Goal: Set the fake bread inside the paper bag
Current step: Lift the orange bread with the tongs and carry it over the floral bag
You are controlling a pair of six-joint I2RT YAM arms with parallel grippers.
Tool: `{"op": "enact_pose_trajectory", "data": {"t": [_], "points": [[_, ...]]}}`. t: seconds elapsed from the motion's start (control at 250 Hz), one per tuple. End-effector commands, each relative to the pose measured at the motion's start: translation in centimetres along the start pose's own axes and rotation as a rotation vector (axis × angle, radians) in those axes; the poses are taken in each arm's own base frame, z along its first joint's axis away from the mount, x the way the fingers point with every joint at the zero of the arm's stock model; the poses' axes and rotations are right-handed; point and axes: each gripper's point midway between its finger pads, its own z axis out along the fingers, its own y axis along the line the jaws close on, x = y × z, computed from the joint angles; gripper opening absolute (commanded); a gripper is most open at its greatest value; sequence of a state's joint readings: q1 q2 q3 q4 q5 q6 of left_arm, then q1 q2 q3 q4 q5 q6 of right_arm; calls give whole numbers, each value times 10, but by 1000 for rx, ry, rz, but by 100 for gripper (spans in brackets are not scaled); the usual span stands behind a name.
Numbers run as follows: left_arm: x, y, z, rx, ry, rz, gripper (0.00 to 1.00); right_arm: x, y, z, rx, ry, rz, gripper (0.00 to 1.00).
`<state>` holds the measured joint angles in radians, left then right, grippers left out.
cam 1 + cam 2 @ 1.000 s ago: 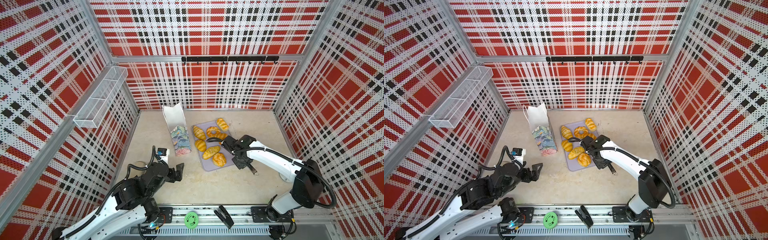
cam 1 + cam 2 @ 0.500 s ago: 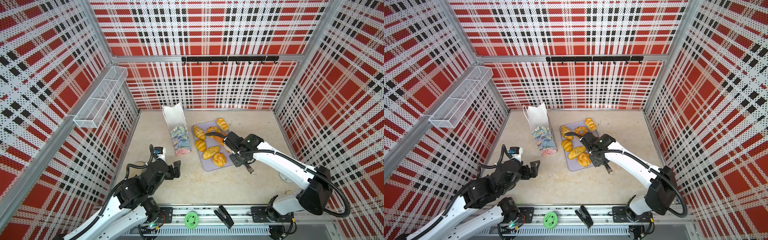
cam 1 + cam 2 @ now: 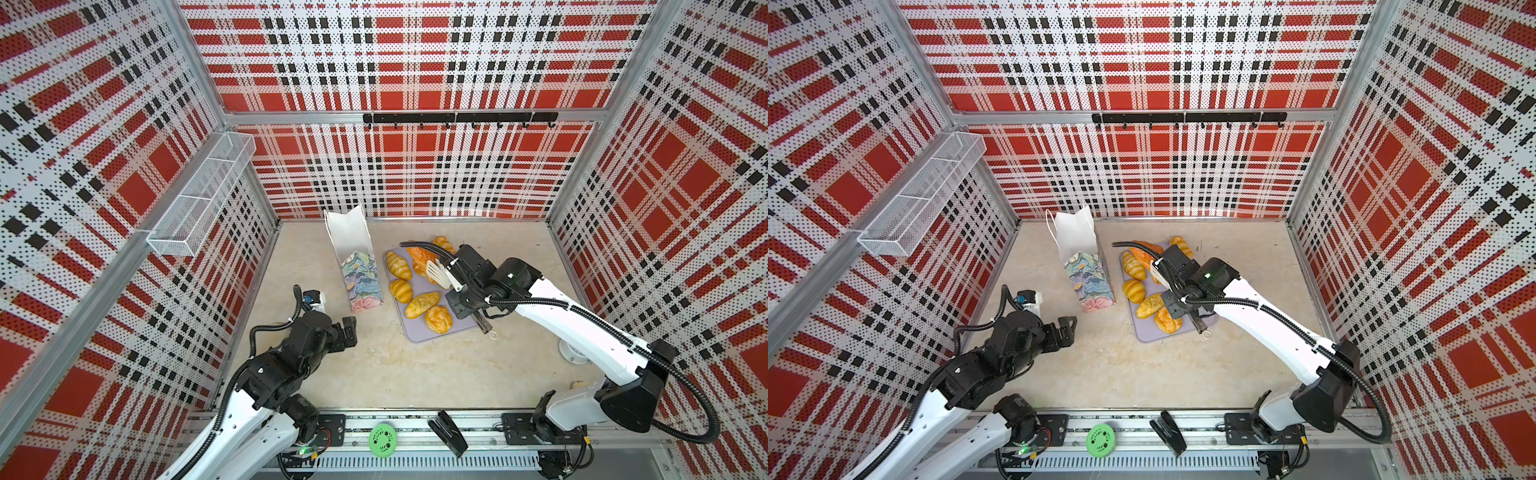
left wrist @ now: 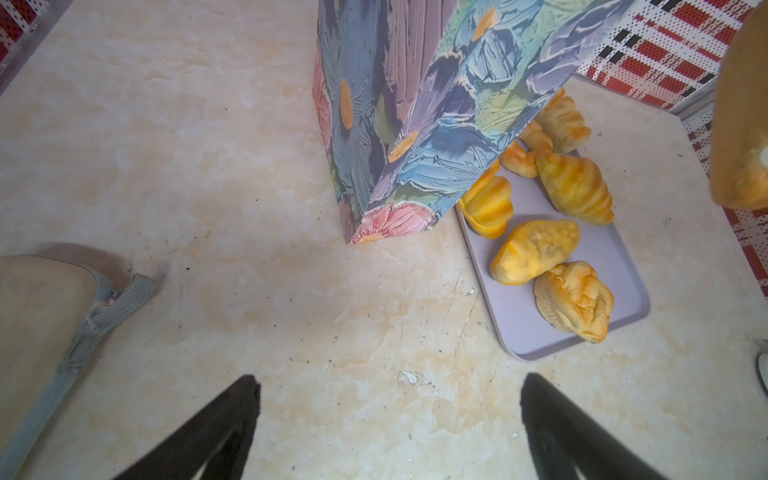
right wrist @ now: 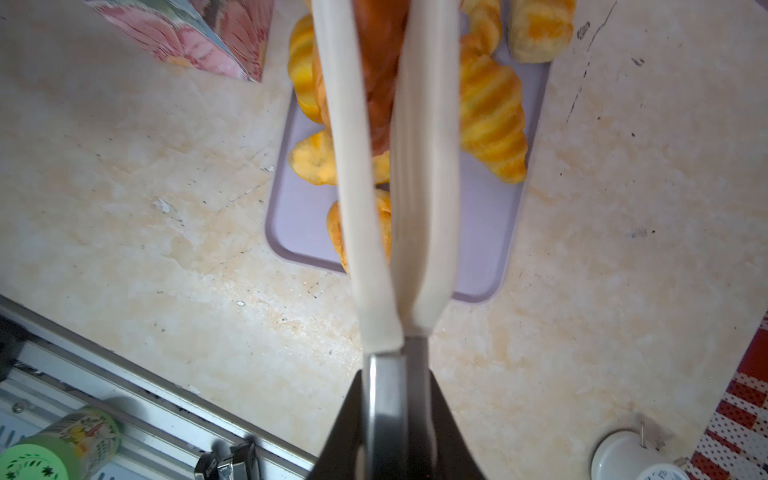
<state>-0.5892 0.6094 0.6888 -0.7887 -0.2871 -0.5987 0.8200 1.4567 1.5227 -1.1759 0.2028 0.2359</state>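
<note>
My right gripper [image 5: 395, 374] is shut on the metal handles of white-tipped tongs [image 5: 365, 208]. The tongs pinch a dark orange-brown loaf [image 3: 419, 255] of fake bread, lifted above the far end of the lavender tray [image 3: 415, 334]. The loaf [image 5: 378, 62] shows between the tong blades. Several golden pastries [image 3: 422, 304] lie on the tray. The paper bag [image 3: 357, 270] stands upright just left of the tray, flower print outside, white inside. My left gripper [image 4: 388, 386] hovers open and empty over bare table in front of the bag [image 4: 415, 104].
A white wire basket [image 3: 199, 199] hangs on the left wall and a black hook rail [image 3: 457, 117] on the back wall. A green lid [image 3: 382, 439] and a black stapler [image 3: 449, 434] lie on the front rail. A small white round object [image 3: 573, 353] sits near the right arm.
The right arm has risen, lifting the tongs and the loaf off the tray. The left gripper has crept slightly toward the bag, still open.
</note>
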Motion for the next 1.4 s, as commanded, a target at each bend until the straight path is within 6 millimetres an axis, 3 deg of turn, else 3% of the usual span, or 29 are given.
{"op": "enact_pose_trajectory", "data": {"t": [0.0, 0.516, 0.908, 1.177, 1.397], "points": [[-4, -3, 6, 15, -6, -12, 99, -40, 17, -24, -89, -154, 18, 19], [1, 2, 22, -10, 31, -32, 99, -109, 92, -63, -297, -319, -105, 20], [6, 5, 26, -16, 46, -39, 99, -148, 130, -63, -419, -381, -133, 21], [9, 5, 28, -15, 54, -41, 99, -169, 135, -50, -387, -399, -134, 22], [11, 5, 29, -13, 59, -39, 99, -183, 122, -33, -339, -391, -110, 22]]}}
